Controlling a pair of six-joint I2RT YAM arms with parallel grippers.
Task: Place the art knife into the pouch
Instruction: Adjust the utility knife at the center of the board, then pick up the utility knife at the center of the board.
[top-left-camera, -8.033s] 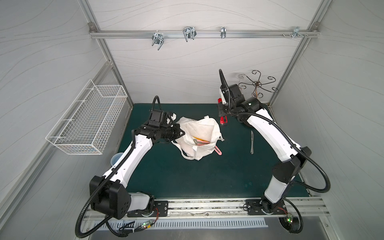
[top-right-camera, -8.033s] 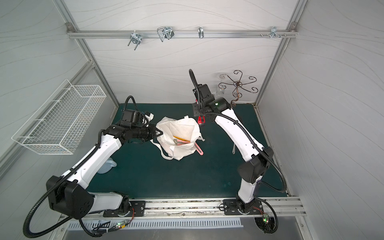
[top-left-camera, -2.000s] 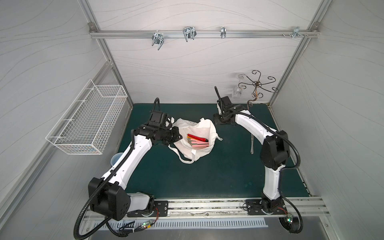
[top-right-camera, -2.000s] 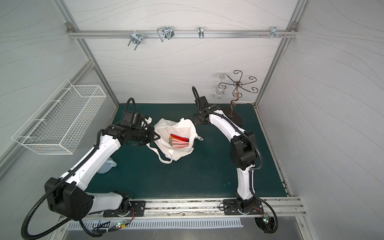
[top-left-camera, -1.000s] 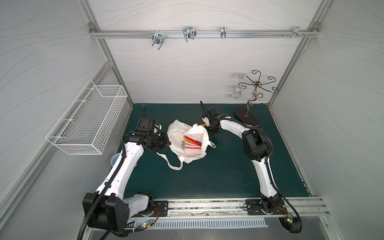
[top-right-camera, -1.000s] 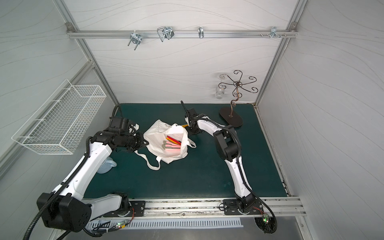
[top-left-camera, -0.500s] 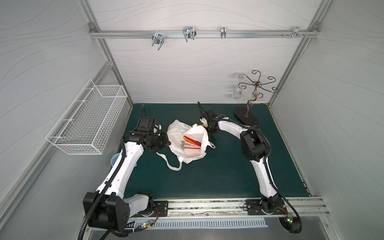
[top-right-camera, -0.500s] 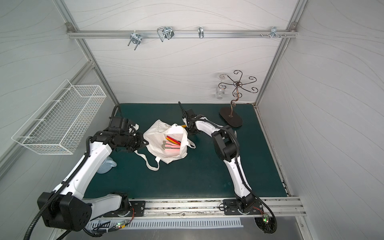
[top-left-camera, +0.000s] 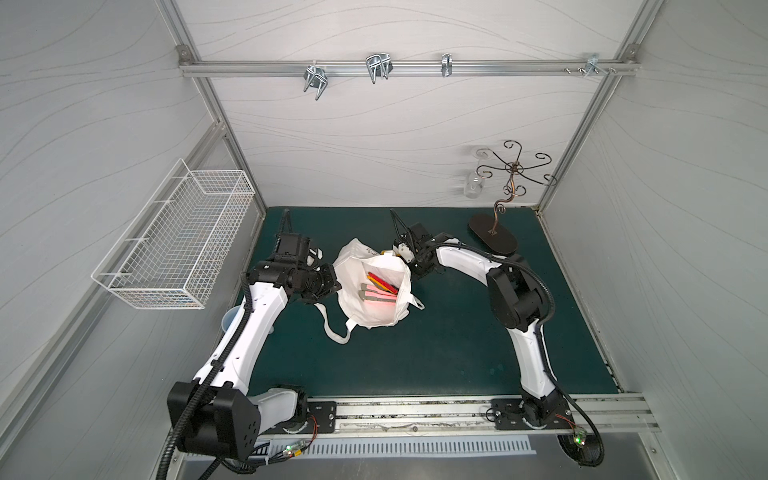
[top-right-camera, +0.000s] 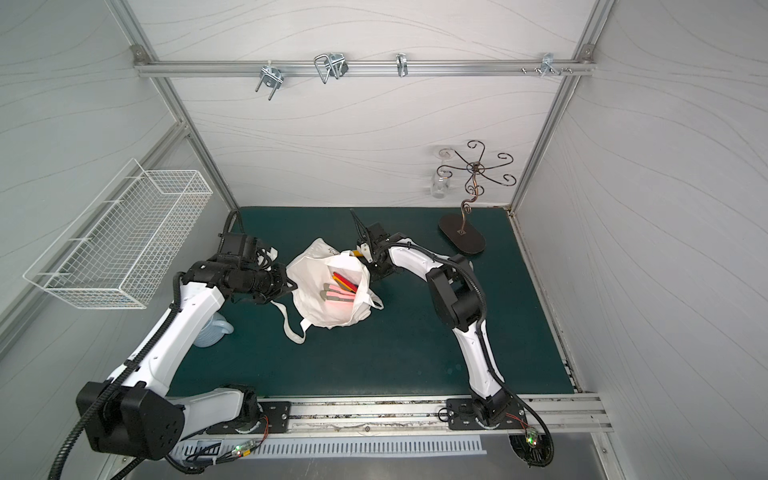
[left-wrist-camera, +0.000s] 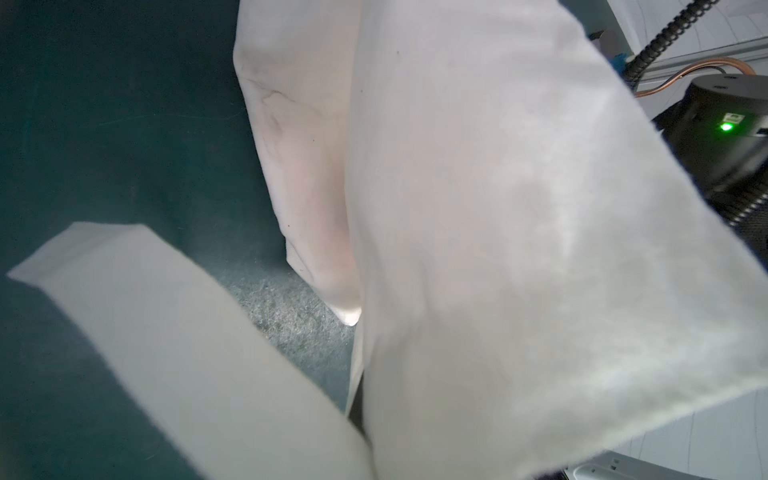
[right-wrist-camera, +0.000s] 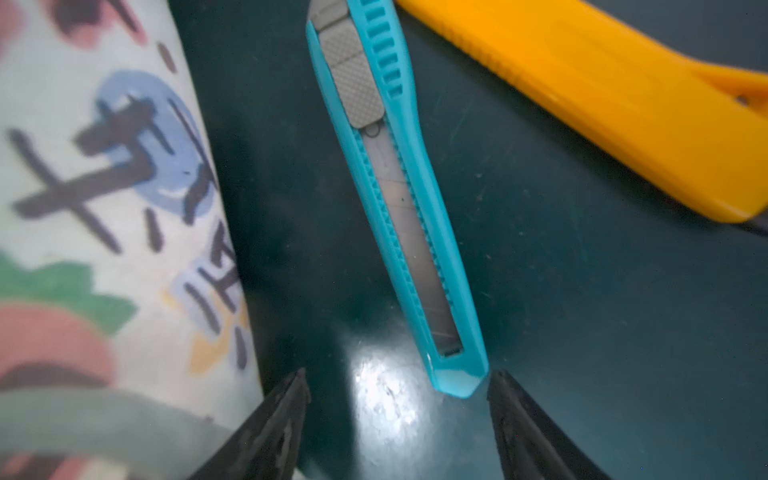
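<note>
Right fingers (right-wrist-camera: 270, 432) spread, empty; art knife (right-wrist-camera: 399, 216) flat on mat (right-wrist-camera: 582, 291), end between them; left fingers (top-right-camera: 290, 286) clamp pouch (top-left-camera: 365, 316).

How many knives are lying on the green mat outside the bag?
2: teal knife just ahead of the right gripper, yellow knife beside it. The bag may hide others.

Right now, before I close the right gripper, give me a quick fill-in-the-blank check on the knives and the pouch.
1. The right gripper hovers with its jaws ___ at one end of the turquoise art knife.
2. The other knife on the green mat is coloured ___.
3. The left gripper is ___ on the rim of the pouch.
4. Of the two knives, the ___ one lies nearer the pouch.

Missing words: open; yellow; shut; turquoise.
</note>
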